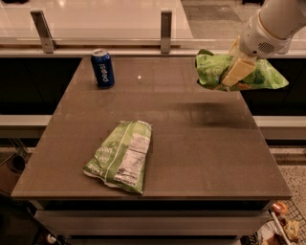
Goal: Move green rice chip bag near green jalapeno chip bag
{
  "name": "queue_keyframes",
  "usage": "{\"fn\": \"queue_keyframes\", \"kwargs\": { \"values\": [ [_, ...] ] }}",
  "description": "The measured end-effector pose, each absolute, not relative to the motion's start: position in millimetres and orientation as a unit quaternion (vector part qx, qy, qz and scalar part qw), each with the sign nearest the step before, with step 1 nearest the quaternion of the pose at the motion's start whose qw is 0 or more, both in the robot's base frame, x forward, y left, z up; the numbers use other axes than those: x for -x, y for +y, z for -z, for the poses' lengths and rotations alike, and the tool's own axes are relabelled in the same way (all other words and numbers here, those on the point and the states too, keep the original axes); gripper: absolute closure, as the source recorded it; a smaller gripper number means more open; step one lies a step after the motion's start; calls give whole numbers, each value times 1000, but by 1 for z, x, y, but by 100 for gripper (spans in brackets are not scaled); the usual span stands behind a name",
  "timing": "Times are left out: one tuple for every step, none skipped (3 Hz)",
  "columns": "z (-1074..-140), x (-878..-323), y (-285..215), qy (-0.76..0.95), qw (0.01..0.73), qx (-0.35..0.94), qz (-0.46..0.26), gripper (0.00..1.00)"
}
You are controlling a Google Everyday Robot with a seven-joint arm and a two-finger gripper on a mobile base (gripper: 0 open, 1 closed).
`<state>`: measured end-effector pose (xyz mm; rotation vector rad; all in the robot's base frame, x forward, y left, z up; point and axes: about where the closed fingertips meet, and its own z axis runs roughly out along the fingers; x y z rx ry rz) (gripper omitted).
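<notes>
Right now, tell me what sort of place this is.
Likely an office snack or break area: a grey table, a blue soda can and the green jalapeno chip bag on it, a railed counter behind. The gripper holds the green rice chip bag above its far right corner.

A blue can (102, 68) stood upright near the far left corner of a grey-brown table (191, 148). A small white speck (139, 77) lay on the top just right of the can. Beyond the far edge ran a pale counter (105, 14) with two metal posts, one at the left (42, 31) and one near the middle (165, 31). Some clutter (283, 224), too unclear to identify, sat low on the floor by the table's near right corner.
</notes>
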<state>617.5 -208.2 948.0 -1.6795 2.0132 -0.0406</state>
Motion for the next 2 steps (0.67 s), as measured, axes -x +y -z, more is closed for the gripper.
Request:
{"fn": "queue_keyframes", "kwargs": {
  "values": [
    [-949, -589, -192, 740, 247, 625, 6, 100],
    [-942, -558, -174, 741, 246, 625, -7, 100]
  ]
}}
